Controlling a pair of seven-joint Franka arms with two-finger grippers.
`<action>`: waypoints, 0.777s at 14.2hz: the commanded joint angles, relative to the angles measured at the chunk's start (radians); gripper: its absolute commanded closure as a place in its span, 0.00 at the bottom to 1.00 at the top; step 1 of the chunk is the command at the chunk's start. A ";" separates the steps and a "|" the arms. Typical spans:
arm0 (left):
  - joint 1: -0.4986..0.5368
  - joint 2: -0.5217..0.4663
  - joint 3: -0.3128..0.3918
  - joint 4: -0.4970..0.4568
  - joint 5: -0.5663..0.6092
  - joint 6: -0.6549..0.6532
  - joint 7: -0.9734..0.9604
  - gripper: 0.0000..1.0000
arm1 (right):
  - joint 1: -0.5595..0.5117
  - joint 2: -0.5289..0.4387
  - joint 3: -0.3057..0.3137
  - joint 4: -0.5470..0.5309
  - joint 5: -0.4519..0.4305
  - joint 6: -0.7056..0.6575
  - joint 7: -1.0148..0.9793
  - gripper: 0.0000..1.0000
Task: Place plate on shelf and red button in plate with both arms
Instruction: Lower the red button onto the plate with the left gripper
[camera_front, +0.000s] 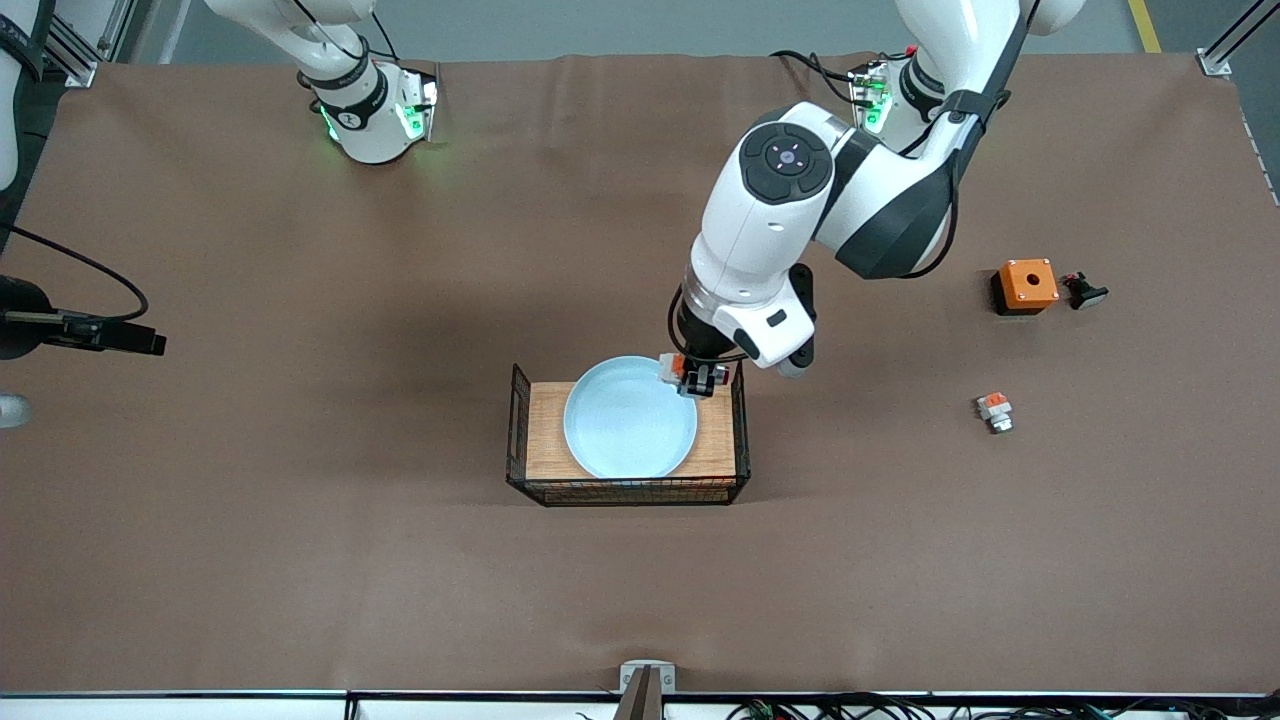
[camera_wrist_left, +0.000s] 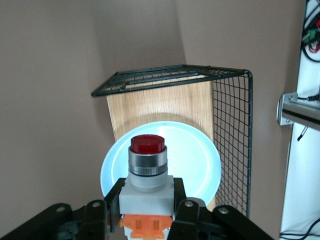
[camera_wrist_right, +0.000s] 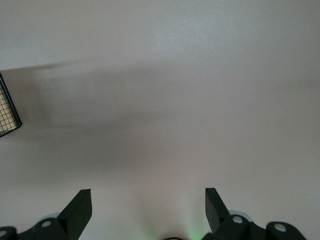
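The left gripper (camera_front: 697, 378) hangs over the plate's edge toward the left arm's end of the table, its jaws pinching the red button (camera_wrist_left: 146, 172) by its white body, red cap pointing away from the wrist. The plate (camera_front: 628, 420) already lies on the wooden floor of the wire basket (camera_front: 519, 420).

If the jaws let go from this height, I'd expect the button to bounce or roll across the shallow plate, maybe against the mesh wall close by (the cap end is round). A descent slightly off could also catch the basket's rim, or tip the plate by pressing its edge.

The right gripper (camera_wrist_right: 147, 207) waits with jaws spread above bare cloth.

The table wears a brown cloth, slightly creased. Toward the left arm's end sit an orange box (camera_front: 1026, 285), a small black part (camera_front: 1084, 291) and an orange-and-white block (camera_front: 995, 410). Metal framing stands at the corners.
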 joint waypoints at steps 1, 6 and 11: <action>-0.049 0.066 0.035 0.087 0.017 0.001 -0.093 0.69 | -0.011 -0.025 0.014 -0.036 -0.008 0.002 -0.012 0.00; -0.110 0.101 0.093 0.098 0.017 0.097 -0.182 0.69 | -0.020 -0.022 0.014 -0.034 -0.025 0.010 -0.099 0.00; -0.112 0.176 0.093 0.193 0.014 0.148 -0.215 0.69 | -0.035 -0.021 0.016 -0.030 -0.018 0.009 -0.101 0.00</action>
